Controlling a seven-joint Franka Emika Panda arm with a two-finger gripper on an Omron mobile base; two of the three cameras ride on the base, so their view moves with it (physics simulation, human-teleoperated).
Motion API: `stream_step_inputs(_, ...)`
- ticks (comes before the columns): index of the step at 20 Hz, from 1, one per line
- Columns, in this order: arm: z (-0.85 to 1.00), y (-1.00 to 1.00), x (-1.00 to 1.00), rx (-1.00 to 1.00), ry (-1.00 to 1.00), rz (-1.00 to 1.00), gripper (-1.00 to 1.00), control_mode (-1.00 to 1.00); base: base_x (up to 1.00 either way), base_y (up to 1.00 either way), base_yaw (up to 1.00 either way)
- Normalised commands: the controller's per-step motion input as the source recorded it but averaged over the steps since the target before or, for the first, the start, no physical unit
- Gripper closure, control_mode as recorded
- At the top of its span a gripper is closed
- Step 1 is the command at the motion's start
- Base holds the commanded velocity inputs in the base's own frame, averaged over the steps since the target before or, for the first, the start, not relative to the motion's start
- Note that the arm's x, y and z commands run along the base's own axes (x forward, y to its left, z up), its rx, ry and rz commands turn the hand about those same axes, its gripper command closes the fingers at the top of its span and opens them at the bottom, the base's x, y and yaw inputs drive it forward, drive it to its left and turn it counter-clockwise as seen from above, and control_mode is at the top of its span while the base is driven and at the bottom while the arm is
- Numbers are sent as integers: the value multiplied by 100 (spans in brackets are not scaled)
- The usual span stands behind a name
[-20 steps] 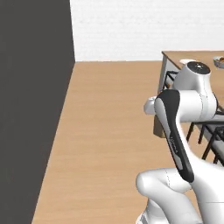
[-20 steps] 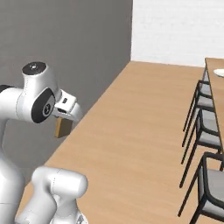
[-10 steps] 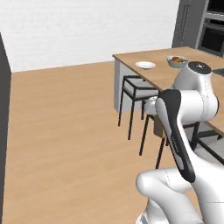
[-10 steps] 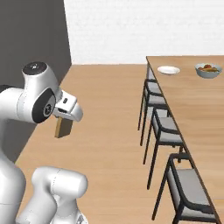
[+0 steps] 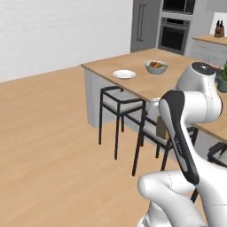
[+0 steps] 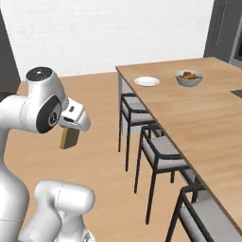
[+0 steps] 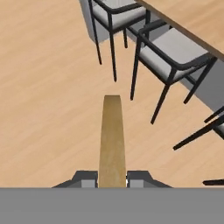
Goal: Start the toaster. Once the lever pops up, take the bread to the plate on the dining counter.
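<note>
The two-finger gripper (image 7: pixel 112 178) is clenched on the square brown toasted bread slice (image 7: pixel 112 135), carried edge-on at the lower centre of the hand view, above bare wood floor. The round flat white plate (image 6: pixel 147 81) sits near the far end of the light-wood dining counter (image 6: pixel 208 118), upper middle of the right base view, well apart from the slice. Only the slice's top edge is pinched, so it could slip during travel, or the arm could clip the dark stools (image 6: pixel 158 153).
</note>
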Motion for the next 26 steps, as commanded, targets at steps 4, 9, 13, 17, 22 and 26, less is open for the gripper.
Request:
stream_step_inputs(4,0,0,0,0,0,0,100,100,65,90,-45)
stream_step_inputs(9,0,0,0,0,0,0,100,100,62,89,-44)
stream_step_inputs(13,0,0,0,0,0,0,100,100,61,88,-45)
stream_step_inputs(17,0,0,0,0,0,0,100,100,51,93,-47)
stream_step_inputs(22,0,0,0,0,0,0,100,100,45,94,-47)
stream_step_inputs(26,0,0,0,0,0,0,100,100,42,89,-47)
